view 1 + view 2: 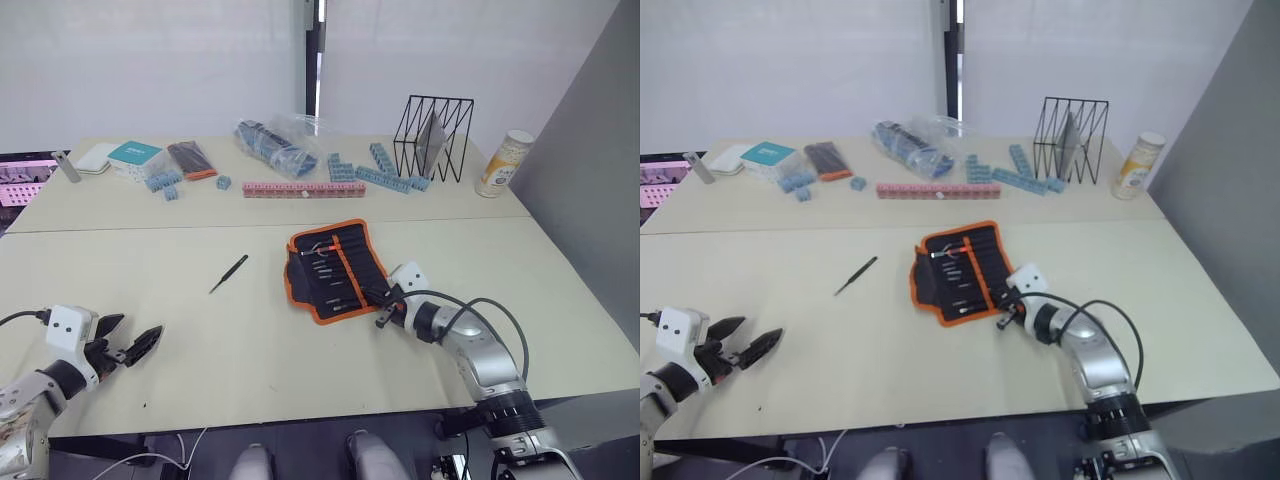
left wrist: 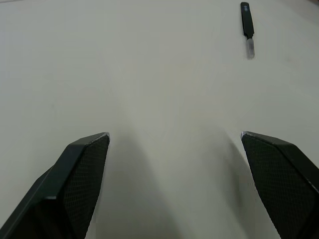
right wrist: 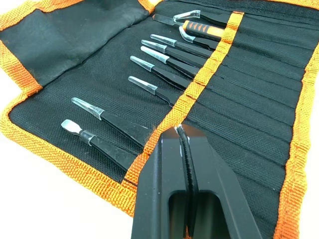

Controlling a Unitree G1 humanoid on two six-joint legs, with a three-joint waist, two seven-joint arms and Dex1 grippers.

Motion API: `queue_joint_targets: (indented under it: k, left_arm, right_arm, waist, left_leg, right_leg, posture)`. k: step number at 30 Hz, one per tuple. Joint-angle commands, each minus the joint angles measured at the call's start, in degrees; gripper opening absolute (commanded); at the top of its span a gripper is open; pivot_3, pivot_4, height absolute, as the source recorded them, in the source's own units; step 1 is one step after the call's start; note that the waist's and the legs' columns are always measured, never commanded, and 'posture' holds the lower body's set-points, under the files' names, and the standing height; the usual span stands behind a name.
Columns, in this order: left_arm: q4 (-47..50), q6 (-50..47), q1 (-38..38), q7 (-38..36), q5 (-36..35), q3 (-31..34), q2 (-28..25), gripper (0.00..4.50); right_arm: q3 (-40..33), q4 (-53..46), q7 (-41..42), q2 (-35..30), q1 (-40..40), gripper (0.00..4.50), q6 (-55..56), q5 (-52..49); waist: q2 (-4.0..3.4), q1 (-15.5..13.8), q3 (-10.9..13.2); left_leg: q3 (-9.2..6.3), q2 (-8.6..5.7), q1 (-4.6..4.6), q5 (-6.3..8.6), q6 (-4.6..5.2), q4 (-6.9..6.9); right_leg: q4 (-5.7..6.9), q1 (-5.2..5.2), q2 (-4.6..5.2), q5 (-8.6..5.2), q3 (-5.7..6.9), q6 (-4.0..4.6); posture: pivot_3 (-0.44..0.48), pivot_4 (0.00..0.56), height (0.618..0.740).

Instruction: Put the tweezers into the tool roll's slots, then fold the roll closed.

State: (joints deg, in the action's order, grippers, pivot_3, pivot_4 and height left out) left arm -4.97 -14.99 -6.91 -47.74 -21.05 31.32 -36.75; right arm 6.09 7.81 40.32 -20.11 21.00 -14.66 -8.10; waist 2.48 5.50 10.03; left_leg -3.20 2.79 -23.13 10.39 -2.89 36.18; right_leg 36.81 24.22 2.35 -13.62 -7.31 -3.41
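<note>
my right claw (image 3: 178, 130) is shut and empty above the tool roll (image 1: 335, 268) at centre frame; missing the slots (image 3: 234, 107) could snag it. my left claw (image 1: 130, 345) is gaping empty, lower left.

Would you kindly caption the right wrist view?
Right gripper, shut and empty, at the open tool roll's slots.

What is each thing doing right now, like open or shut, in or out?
Tool roll: unrolled, lying open on the table.
Tweezers in the slots: tucked in, tips sticking out.
Loose tweezers: lying on the table, outside the roll.
Left gripper: open, holding nothing.
Right gripper: shut, holding nothing, at the roll's orange strip.
</note>
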Motion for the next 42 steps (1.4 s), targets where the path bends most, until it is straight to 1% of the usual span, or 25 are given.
queue_joint_targets:
  k: [1, 5, 9, 11, 14, 16, 18, 21, 30, 33, 34, 35, 36, 38, 42]
  left_arm:
    - [1.7, 1.3, -0.4, 0.0, -1.7, 0.7, -0.3, 4.49]
    - [1.4, 1.3, 0.2, 0.2, -2.0, -0.3, -0.3, 4.49]
    - [2.0, 0.0, 3.9, 0.3, -2.3, -2.9, -1.0, 4.49]
    - [2.8, -1.5, 6.2, 0.7, -2.3, -4.8, -1.1, 4.49]
    - [3.5, -3.9, 9.9, 1.8, -0.8, -9.4, -0.8, 4.49]
    - [2.3, -4.8, 12.9, 3.3, 0.1, -11.8, -0.2, 4.49]
    - [0.8, -5.4, 15.8, 4.1, 0.6, -14.1, 0.7, 4.49]
    - [-0.8, -4.7, 17.9, 4.3, 1.8, -16.7, 1.4, 4.49]
    - [-8.4, -1.3, 23.4, 5.7, 5.9, -21.9, 3.1, 4.49]
    - [-11.7, 0.5, 25.4, 6.0, 7.8, -24.3, 4.7, 3.74]
    - [-12.6, 0.9, 25.7, 5.9, 8.7, -25.2, 4.9, 3.29]
    - [-13.3, 1.0, 26.1, 6.1, 9.5, -25.8, 5.1, 3.08]
    - [-13.7, 0.8, 26.3, 6.2, 9.8, -26.1, 5.3, 2.77]
    - [-13.6, 0.4, 26.2, 5.9, 10.2, -26.5, 5.0, 2.04]
    - [-12.9, 0.3, 25.3, 5.6, 10.3, -26.1, 4.2, 0.79]
  right_arm:
    - [0.6, 0.9, 0.9, -0.1, 0.2, 0.0, 0.3, 0.1]
    - [0.6, 0.7, 0.9, -0.1, 0.3, 0.0, 0.2, 0.1]
    - [0.4, -0.2, 0.6, 0.0, -0.1, 0.0, -0.2, 0.1]
    - [0.3, -0.8, 0.4, -0.1, -0.6, 0.0, -0.4, 0.0]
    - [0.3, -1.9, 0.0, -0.2, -1.4, 0.0, -0.7, 0.0]
    - [0.2, -2.4, -0.5, -0.2, -1.7, 0.0, -0.9, 0.1]
    - [0.0, -3.0, -1.1, -0.1, -1.9, 0.0, -1.1, 0.1]
    - [-0.1, -3.6, -1.6, -0.1, -2.1, 0.0, -1.4, 0.0]
    - [-0.6, -6.0, -3.2, -0.3, -3.8, 0.0, -2.3, -0.2]
    - [-0.5, -6.0, -3.4, -0.1, -3.8, 0.0, -2.4, -0.2]
    - [-0.3, -5.9, -3.5, 0.0, -3.8, 0.0, -2.3, -0.1]
    - [-0.2, -5.9, -3.5, 0.1, -3.7, 0.0, -2.3, -0.1]
    - [-0.2, -5.9, -3.6, 0.2, -3.6, 0.0, -2.4, -0.1]
    - [-0.1, -6.0, -3.7, 0.3, -3.4, 0.0, -2.6, -0.2]
    - [0.0, -6.3, -3.8, 0.3, -3.6, 0.0, -2.7, -0.3]
  waist:
    - [0.0, 0.0, 0.0]
    - [0.0, 0.1, 0.0]
    - [0.01, 0.0, 0.0]
    - [0.01, 0.0, 0.0]
    - [0.01, 0.0, 0.0]
    - [0.01, 0.0, 0.0]
    - [0.01, 0.0, 0.0]
    - [0.01, 0.1, 0.0]
    - [0.02, -0.2, 0.0]
    - [0.02, -0.6, 0.0]
    - [0.01, -0.7, 0.0]
    - [0.01, -0.9, 0.0]
    - [0.01, -1.0, 0.0]
    - [-0.01, -1.4, 0.0]
    - [-0.03, -1.4, 0.0]
  left_leg:
    - [0.0, 0.0, 0.0, 0.0, 0.0, -0.01]
    - [0.02, 0.01, 0.02, 0.0, 0.0, -0.02]
    - [0.02, 0.01, 0.02, 0.0, 0.0, -0.03]
    - [0.02, 0.01, 0.02, 0.0, 0.0, -0.02]
    - [0.02, 0.0, 0.01, 0.0, 0.0, -0.03]
    - [0.02, 0.0, 0.0, 0.0, 0.0, -0.07]
    - [0.01, -0.01, -0.01, 0.0, 0.0, -0.14]
    - [0.01, -0.02, 0.0, 0.0, 0.0, -0.2]
    - [-0.02, -0.04, -0.01, 0.0, 0.0, -0.2]
    - [-0.03, -0.05, 0.04, 0.0, 0.0, -0.19]
    - [-0.03, -0.05, 0.06, 0.0, 0.0, -0.18]
    - [-0.02, -0.05, 0.08, 0.0, 0.0, -0.18]
    - [-0.01, -0.05, 0.12, 0.0, 0.0, -0.19]
    - [0.0, -0.05, 0.16, 0.0, 0.0, -0.19]
    - [0.0, -0.05, 0.2, 0.0, 0.0, -0.19]
  right_leg:
    - [0.0, 0.0, 0.0, 0.0, 0.0, 0.0]
    - [0.0, 0.01, 0.0, -0.03, 0.01, 0.06]
    - [0.0, 0.0, 0.0, -0.03, 0.01, 0.06]
    - [-0.01, -0.01, 0.0, -0.03, 0.01, 0.06]
    - [0.0, -0.01, 0.0, -0.01, 0.01, 0.02]
    - [-0.01, 0.0, 0.0, 0.17, 0.01, -0.3]
    - [-0.03, 0.02, 0.0, 0.2, 0.01, -0.35]
    - [-0.04, 0.03, -0.01, 0.2, 0.01, -0.35]
    - [-0.04, 0.01, -0.01, 0.2, 0.02, -0.35]
    - [-0.04, -0.05, -0.01, 0.2, 0.02, -0.36]
    - [-0.04, -0.05, -0.01, 0.2, 0.02, -0.36]
    - [-0.03, -0.08, -0.01, 0.2, 0.02, -0.36]
    - [-0.04, -0.1, -0.01, 0.2, 0.01, -0.36]
    - [-0.03, -0.12, -0.01, 0.2, 0.0, -0.36]
    - [-0.02, -0.14, -0.01, 0.2, 0.0, -0.35]
  posture:
    - [0.0, 0.15, 0.737]
    - [0.0, 0.15, 0.737]
    - [0.0, 0.15, 0.737]
    - [0.0, 0.15, 0.737]
    - [0.0, 0.15, 0.737]
    - [0.0, 0.15, 0.737]
    - [0.0, 0.15, 0.737]
    - [0.0, 0.15, 0.737]
    - [0.0, 0.15, 0.737]
    - [0.0, 0.15, 0.737]
    - [0.0, 0.15, 0.737]
    - [0.0, 0.15, 0.737]
    - [0.0, 0.15, 0.737]
    - [0.0, 0.15, 0.737]
    - [0.0, 0.15, 0.737]
